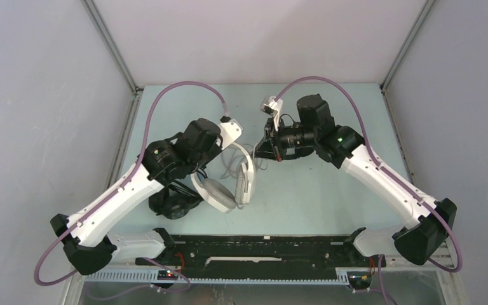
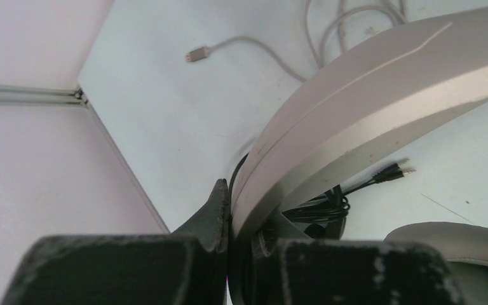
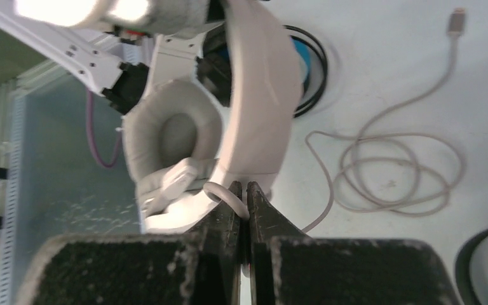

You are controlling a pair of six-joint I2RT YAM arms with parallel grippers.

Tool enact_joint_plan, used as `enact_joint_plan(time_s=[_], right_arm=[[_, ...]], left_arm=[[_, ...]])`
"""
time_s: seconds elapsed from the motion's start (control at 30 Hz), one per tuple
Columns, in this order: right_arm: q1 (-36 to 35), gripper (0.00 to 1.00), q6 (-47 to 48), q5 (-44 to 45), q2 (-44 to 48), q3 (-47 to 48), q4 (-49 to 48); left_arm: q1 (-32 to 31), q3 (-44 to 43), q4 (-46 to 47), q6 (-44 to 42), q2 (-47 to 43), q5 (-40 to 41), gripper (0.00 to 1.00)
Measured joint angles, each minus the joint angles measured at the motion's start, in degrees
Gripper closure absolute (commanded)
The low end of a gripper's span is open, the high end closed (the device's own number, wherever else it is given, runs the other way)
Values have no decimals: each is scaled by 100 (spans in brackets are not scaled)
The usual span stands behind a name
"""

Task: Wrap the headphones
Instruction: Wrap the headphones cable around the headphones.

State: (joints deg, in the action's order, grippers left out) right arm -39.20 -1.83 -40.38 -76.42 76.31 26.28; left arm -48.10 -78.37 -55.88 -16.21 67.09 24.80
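Your left gripper (image 2: pixel 230 219) is clamped tight on the white headphones (image 1: pixel 219 194), just left of centre in the top view. Your right gripper (image 3: pixel 243 200) is pinched closed on their grey cable (image 3: pixel 391 175).

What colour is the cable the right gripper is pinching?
Light grey cable, held by the right gripper; clearest in the right wrist view.

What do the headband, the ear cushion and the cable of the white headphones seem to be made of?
The headband: likely hard plastic, satin white, with a smooth moulded seam line. The ear cushion: apparently soft padding under a leather-like skin, matte, rounded and puffy. The cable: probably a rubbery plastic sheath, pale grey, lying in loose loops.
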Motion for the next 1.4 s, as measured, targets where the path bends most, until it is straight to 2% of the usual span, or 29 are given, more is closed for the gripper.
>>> enact_joint_plan(time_s=[0.2, 0.43, 0.77, 1.07, 1.23, 1.4], right_arm=[[46, 100, -498, -444, -63, 144, 33], [59, 100, -850, -476, -306, 387, 199], [157, 100, -656, 387, -354, 1097, 1528], [120, 100, -540, 50, -743, 1711, 2398], [66, 100, -664, -400, -914, 1735, 2400], [61, 100, -1268, -1012, -916, 1508, 1602]], left_arm=[[-7, 0, 144, -35, -2, 470, 100], [-17, 0, 184, -33, 2, 717, 100], [-15, 352, 564, -92, -114, 610, 100], [-15, 365, 710, -90, -94, 798, 100], [-15, 365, 741, -17, 22, 1110, 100], [-9, 363, 828, 402, 157, 1375, 100]])
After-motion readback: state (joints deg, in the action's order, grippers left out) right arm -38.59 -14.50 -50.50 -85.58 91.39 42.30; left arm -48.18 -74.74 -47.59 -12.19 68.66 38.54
